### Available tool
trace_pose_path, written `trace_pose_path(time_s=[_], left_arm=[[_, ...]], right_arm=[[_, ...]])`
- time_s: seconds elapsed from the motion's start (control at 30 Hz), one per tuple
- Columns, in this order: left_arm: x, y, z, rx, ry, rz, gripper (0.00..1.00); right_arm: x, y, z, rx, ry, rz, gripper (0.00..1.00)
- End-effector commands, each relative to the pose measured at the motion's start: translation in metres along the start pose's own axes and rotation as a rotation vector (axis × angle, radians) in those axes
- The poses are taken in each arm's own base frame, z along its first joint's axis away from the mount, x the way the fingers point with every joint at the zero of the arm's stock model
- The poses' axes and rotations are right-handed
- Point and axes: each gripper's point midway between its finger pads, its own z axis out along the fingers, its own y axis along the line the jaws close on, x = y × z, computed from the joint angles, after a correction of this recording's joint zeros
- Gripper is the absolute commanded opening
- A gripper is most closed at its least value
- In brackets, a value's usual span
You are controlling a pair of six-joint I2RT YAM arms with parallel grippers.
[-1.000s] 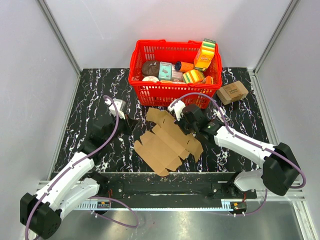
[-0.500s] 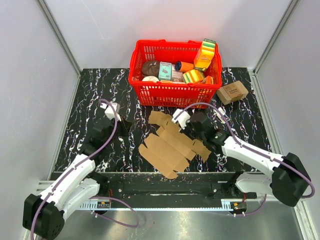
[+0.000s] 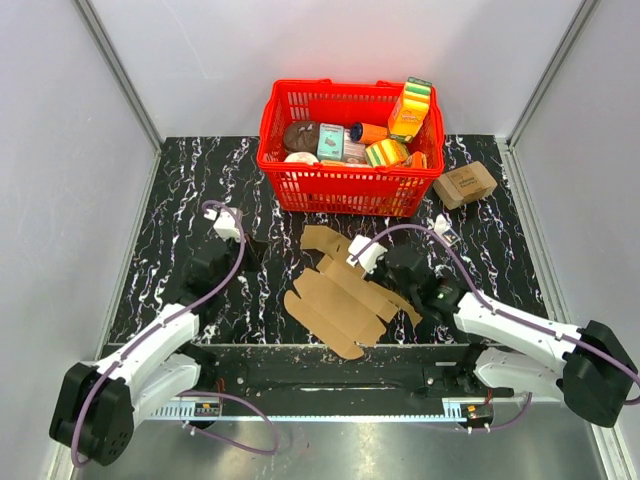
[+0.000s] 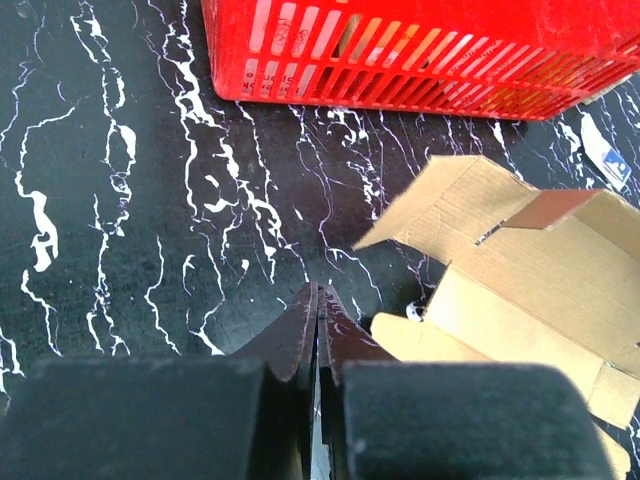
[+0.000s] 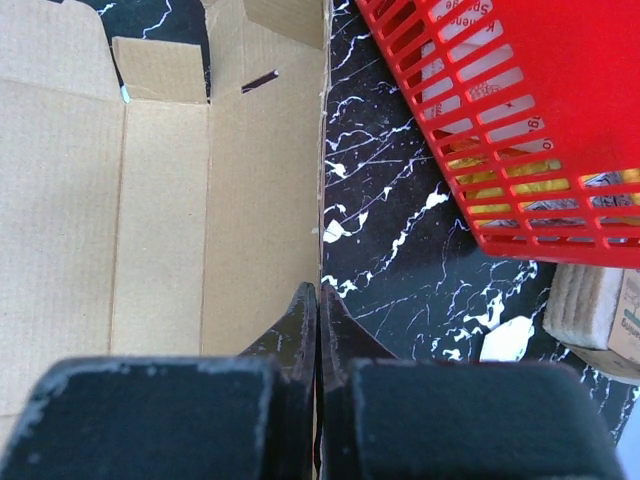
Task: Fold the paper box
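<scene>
Positioning step: my right claw (image 5: 317,292) pinches the right edge of the paper box (image 5: 150,210); my left claw (image 4: 318,292) is closed on nothing. Next, probably, a flap needs lifting.

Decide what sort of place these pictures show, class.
Probably a robotics test cell: plain white walls box in a black table, two robot arms are bolted at its near edge, and a red basket and unfolded paper box sit like props.

Black marbled tabletop (image 3: 185,185) lies open on the left; a red plastic basket (image 3: 345,187) walls off the far side, and a flat brown cardboard box (image 3: 335,300) covers the middle.
</scene>
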Motion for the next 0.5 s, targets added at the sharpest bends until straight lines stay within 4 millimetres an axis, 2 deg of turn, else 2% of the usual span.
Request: trace_pose_path(time_s=[0.0, 0.47], left_arm=[[-0.037, -0.004, 0.011, 0.013, -0.142, -0.004, 0.0], [-0.036, 0.011, 0.037, 0.05, -0.16, -0.024, 0.0]], right_arm=[[-0.018, -0.016, -0.001, 0.129, -0.05, -0.051, 0.0], [-0.018, -0.012, -0.008, 0.324, -0.048, -0.227, 0.0]])
